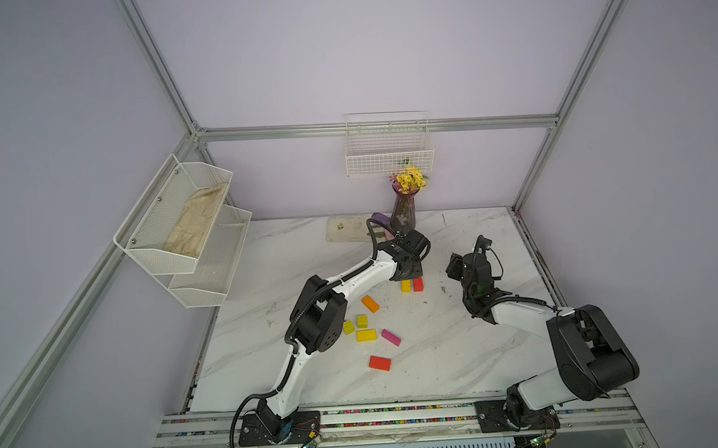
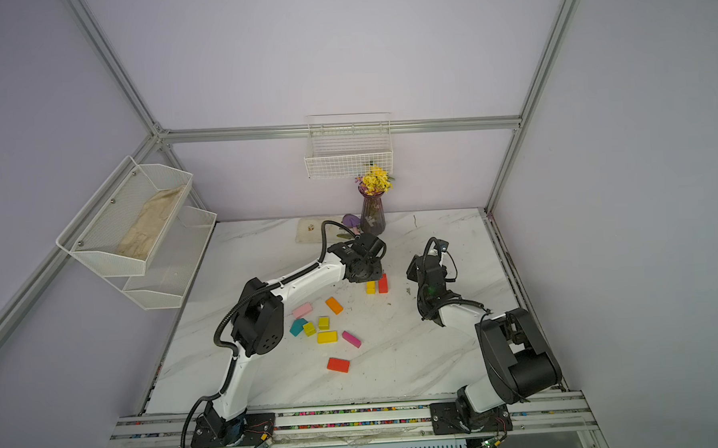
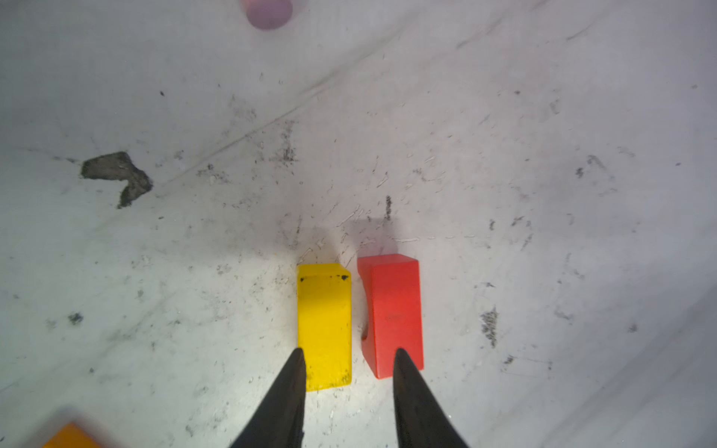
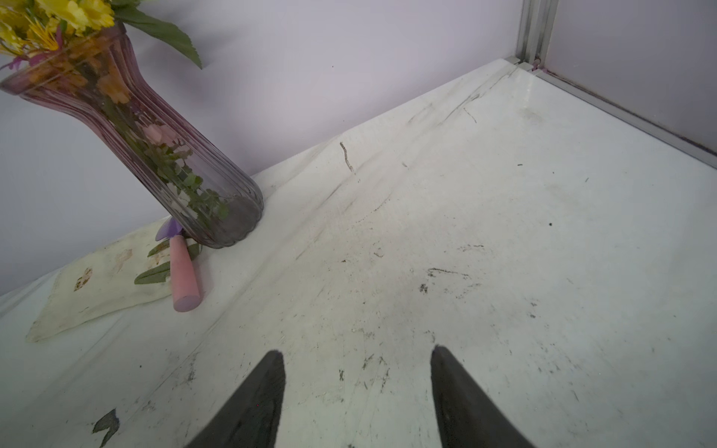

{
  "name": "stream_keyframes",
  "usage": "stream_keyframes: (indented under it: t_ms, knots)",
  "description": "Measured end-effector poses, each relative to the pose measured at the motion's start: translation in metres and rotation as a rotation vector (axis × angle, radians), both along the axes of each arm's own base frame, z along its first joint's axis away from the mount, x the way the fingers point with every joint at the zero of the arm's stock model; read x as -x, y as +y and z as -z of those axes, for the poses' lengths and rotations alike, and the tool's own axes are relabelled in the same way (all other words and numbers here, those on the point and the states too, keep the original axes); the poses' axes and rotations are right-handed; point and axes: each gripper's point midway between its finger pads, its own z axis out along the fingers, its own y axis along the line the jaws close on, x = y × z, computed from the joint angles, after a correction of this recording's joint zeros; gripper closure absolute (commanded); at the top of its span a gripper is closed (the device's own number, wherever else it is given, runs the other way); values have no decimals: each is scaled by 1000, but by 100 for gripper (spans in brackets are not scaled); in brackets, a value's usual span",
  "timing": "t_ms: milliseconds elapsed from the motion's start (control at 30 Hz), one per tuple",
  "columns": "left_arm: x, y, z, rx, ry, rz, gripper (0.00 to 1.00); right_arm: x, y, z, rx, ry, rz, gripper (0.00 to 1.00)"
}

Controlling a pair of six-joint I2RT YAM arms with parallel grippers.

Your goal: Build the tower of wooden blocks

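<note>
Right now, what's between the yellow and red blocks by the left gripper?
Just bare table between the yellow block and red block; left wrist view shows it.

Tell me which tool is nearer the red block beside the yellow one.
Left. The left tool hovers directly over the red block and yellow block; the right tool hangs over the table, well apart from it.

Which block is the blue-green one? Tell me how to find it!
Look at the white marble table, then the left arm's black elbow. Right beside it lies the teal block, touching a yellow cube, near a pink brick. It is the only blue-green piece there.
</note>
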Motion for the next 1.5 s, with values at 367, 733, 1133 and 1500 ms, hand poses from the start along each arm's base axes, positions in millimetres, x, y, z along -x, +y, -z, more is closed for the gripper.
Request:
stream_keyframes:
  t_ms: [367, 733, 1133, 1500]
  knots:
    - [23, 24, -19, 19, -25, -4, 72, -6, 15, 41, 32, 192, -40, 49]
    - [11, 41, 9, -1, 18, -31, 77, -17, 48, 80, 56, 308, -154, 55]
    - [13, 46, 71, -65, 129, -33, 79, -16, 54, 82, 51, 321, -192, 57]
    - [15, 42, 85, -61, 162, -20, 79, -15, 58, 83, 46, 326, -214, 58]
